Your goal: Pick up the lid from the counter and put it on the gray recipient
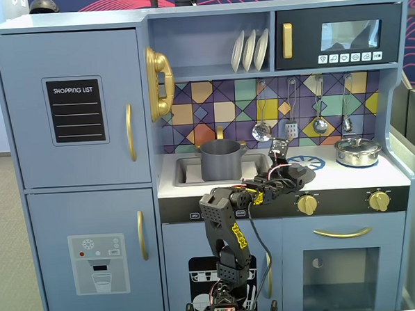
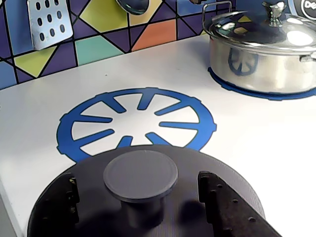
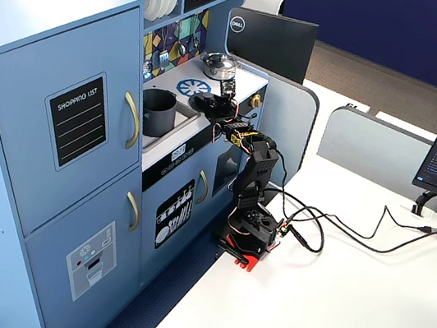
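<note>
The dark gray lid [image 2: 148, 163] with its round centre knob lies on the white counter, over the near edge of a blue burner ring [image 2: 138, 118]. My gripper [image 2: 140, 200] is open, its two black fingers [image 2: 222, 202] standing either side of the knob with gaps on both sides. In a fixed view the lid [image 1: 300, 173] and gripper [image 1: 292, 172] are to the right of the gray recipient [image 1: 220, 160], which stands uncovered in the sink. In the other fixed view the recipient [image 3: 157, 113], lid [image 3: 206, 99] and gripper [image 3: 211, 105] also show.
A shiny silver pot with its own lid [image 2: 261, 54] sits on the right burner [image 1: 357, 151]. Utensils hang on the tiled back wall [image 1: 289, 116]. The microwave shelf [image 1: 337, 37] overhangs the counter. Brass knobs [image 1: 307, 204] line the front edge.
</note>
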{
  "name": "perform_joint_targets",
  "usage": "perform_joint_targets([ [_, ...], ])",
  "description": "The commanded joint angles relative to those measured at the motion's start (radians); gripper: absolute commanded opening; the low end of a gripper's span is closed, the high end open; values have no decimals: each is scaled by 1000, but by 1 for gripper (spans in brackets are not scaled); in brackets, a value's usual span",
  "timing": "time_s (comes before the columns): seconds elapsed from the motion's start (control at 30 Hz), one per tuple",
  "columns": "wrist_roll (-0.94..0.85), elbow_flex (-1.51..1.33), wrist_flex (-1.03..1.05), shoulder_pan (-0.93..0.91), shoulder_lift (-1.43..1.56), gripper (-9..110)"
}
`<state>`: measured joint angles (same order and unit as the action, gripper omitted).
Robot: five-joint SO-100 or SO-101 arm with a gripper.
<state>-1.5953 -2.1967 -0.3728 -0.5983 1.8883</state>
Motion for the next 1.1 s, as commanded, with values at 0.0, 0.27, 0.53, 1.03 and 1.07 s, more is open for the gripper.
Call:
perform_joint_targets([
  [0.0, -11, 71, -34, 20, 2, 22],
  [0.27, -23, 69, -25, 26, -12, 11],
  [0.53, -44, 55, -46, 35, -14, 0],
  [1.03, -67, 235, 29, 55, 77, 0],
  [1.07, -64, 253, 49, 63, 94, 0],
])
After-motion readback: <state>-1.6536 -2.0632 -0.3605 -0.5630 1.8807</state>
